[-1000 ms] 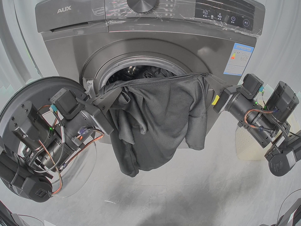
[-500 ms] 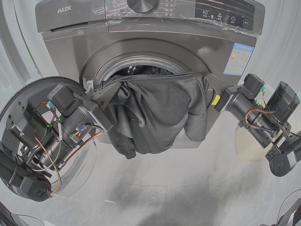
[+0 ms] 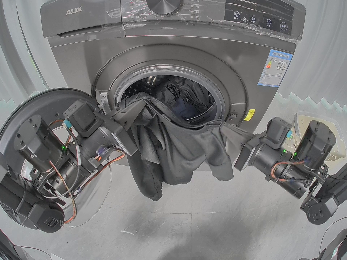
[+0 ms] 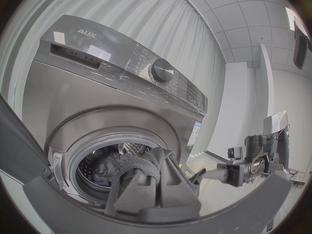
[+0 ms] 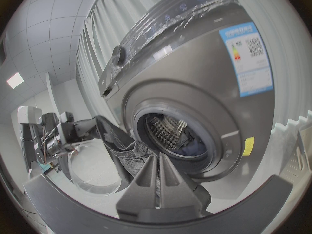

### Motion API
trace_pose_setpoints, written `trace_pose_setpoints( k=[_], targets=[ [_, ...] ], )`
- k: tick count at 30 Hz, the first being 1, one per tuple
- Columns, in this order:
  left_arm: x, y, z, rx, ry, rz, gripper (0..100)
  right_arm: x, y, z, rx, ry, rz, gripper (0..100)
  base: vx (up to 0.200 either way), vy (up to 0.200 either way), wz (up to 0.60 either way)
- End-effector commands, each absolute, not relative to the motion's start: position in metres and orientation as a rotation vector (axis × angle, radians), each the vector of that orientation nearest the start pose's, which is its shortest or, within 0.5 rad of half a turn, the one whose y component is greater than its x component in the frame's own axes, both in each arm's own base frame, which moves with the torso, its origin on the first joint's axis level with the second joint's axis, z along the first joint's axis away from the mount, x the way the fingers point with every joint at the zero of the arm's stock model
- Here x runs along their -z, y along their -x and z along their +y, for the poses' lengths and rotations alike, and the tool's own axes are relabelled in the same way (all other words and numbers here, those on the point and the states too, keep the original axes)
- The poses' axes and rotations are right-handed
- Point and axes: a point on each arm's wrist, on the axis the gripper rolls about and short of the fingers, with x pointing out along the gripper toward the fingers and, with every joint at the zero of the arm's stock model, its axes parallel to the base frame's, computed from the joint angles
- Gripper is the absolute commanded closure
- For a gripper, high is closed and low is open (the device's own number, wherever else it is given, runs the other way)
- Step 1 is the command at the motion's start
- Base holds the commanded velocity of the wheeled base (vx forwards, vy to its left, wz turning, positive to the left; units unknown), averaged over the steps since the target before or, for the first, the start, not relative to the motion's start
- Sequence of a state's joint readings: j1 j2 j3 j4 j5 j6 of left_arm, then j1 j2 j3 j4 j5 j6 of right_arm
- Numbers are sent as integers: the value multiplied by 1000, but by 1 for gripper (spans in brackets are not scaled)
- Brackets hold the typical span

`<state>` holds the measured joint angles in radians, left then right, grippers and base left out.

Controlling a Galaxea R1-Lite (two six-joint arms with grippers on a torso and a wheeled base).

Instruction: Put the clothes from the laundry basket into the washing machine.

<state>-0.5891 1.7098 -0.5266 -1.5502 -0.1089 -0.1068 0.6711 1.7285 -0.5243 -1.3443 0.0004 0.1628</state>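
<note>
A dark grey garment (image 3: 173,152) hangs in front of the lower half of the washing machine's (image 3: 173,51) round opening, stretched between both grippers. My left gripper (image 3: 135,107) is shut on its upper corner at the opening's left rim; the fabric bunches over its fingers (image 4: 136,195). My right gripper (image 3: 226,131) is shut on the garment's hem (image 5: 130,150), lower down, below the opening's right rim. The hem sags between them across the opening. More dark clothes (image 3: 184,98) lie inside the drum. The pale laundry basket (image 3: 338,147) stands at the right, partly hidden behind my right arm.
The machine's round door (image 3: 43,102) stands swung open at the left, behind my left arm. The grey floor (image 3: 202,213) lies in front of the machine, under the hanging garment. Pale curtains (image 3: 321,62) hang on both sides.
My right gripper has dropped and moved left with its corner of the garment. The top hem, taut across the opening before, now sags and uncovers the drum. The left gripper has barely shifted.
</note>
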Motion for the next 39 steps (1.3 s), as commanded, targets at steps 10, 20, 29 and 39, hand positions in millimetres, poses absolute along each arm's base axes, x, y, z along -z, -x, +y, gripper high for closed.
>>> trace_pose_setpoints(
  k=[10,20,29,39],
  targets=[
    [-208,-225,-158,722,197,-359,100,-97,-217,207,-729,-124,210,0,0,0,0],
    [-214,-220,-159,737,202,-383,100,-82,-261,220,-680,-127,179,0,0,0,0],
    [-218,-217,-159,745,208,-394,100,-70,-290,263,-752,-117,105,0,0,0,0],
    [-217,-214,-161,757,207,-391,100,-50,-303,303,-827,-125,60,0,0,0,0]
  ],
)
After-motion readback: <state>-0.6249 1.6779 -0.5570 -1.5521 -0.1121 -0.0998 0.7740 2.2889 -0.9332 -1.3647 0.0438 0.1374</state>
